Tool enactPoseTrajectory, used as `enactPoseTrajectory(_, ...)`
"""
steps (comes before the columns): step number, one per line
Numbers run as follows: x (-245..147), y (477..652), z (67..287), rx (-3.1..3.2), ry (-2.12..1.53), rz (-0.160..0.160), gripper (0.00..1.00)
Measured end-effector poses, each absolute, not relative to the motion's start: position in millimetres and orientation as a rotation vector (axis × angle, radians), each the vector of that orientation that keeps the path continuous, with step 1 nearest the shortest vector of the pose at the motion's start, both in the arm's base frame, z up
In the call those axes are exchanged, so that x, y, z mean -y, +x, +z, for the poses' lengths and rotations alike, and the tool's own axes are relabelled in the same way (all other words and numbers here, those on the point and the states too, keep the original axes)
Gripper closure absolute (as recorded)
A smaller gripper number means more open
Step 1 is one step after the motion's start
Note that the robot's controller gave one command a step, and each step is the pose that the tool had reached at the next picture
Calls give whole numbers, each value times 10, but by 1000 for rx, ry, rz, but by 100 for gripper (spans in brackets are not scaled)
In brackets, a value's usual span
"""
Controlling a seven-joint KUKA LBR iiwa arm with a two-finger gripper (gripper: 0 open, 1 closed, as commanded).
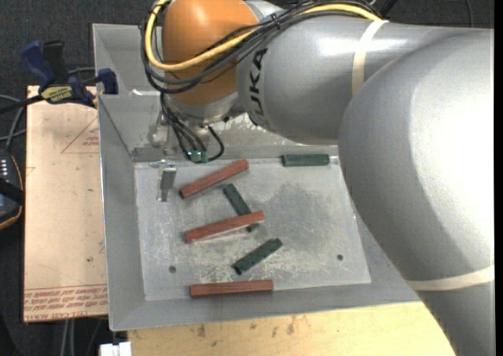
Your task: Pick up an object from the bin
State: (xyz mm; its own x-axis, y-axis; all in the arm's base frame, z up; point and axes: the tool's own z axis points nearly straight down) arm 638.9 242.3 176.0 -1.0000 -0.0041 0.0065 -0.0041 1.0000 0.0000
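My gripper hangs low over the bin's far-left corner, close to the left wall and with nothing seen in it. Just to its right lies a red-brown flat bar, slanted up to the right, its left end nearest the gripper. Below that bar a short dark green bar lies at an angle, its lower end touching a second red-brown bar in the middle of the bin.
Another dark green bar lies lower in the bin, and a third red-brown bar rests along the near edge. A further dark green bar sits against the far wall. The arm's bulk covers the bin's right side.
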Motion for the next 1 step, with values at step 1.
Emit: enactPoseTrajectory(1, -2413, 6409, 1814, 3143, 1, -3, 0)
